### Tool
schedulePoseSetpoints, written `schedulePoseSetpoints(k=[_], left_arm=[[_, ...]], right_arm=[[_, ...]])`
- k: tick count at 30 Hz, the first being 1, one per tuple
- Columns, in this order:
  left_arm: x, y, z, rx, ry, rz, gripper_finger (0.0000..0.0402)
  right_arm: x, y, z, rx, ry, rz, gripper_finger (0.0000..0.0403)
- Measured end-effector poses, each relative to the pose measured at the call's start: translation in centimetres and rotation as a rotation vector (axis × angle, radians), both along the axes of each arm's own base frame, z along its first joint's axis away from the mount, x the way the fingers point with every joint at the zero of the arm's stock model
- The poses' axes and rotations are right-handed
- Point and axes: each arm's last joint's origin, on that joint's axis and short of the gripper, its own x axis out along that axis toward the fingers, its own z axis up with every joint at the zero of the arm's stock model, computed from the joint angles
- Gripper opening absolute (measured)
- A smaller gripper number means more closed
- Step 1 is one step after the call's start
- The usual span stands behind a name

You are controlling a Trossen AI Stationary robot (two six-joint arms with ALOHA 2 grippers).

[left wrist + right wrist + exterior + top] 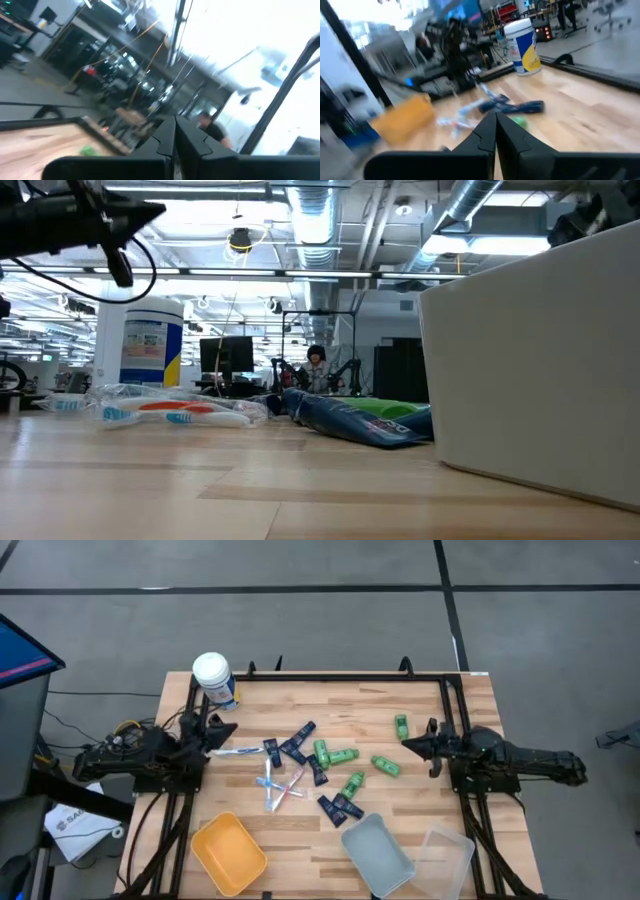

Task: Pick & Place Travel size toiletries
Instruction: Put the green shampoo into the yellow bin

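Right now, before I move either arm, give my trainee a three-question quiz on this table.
1. True or false: the left gripper is holding a green bottle.
2. Which bin lies nearest the left arm? A) orange bin B) grey bin C) clear bin
3. What stands at the table's far left corner, behind the toiletries?

Key:
1. False. Both the left gripper and the right gripper are shut and empty.
2. A
3. The white-lidded canister.
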Motion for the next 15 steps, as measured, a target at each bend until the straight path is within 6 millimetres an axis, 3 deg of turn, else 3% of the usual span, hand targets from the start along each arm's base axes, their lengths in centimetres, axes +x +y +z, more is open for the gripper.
schedulePoseSetpoints(k=[8, 11, 15], left_arm=[[-0.3, -0.2, 0.9, -0.041, -0.119, -0.077, 0.0002], [-0.3, -0.2, 0.8, -0.041, -0.112, -0.077, 0.0002], [-0.3, -0.2, 0.9, -0.013, -0.105, -0.063, 0.0002]], right_arm=[[-0.1, -0.2, 1.2, 0.247, -0.169, -0.021, 0.0], [-0.3, -0.4, 2.5, 0.259, -0.28, -0.048, 0.0005], [-0.7, -0.4, 4.9, 0.168, -0.234, -0.062, 0.0037]])
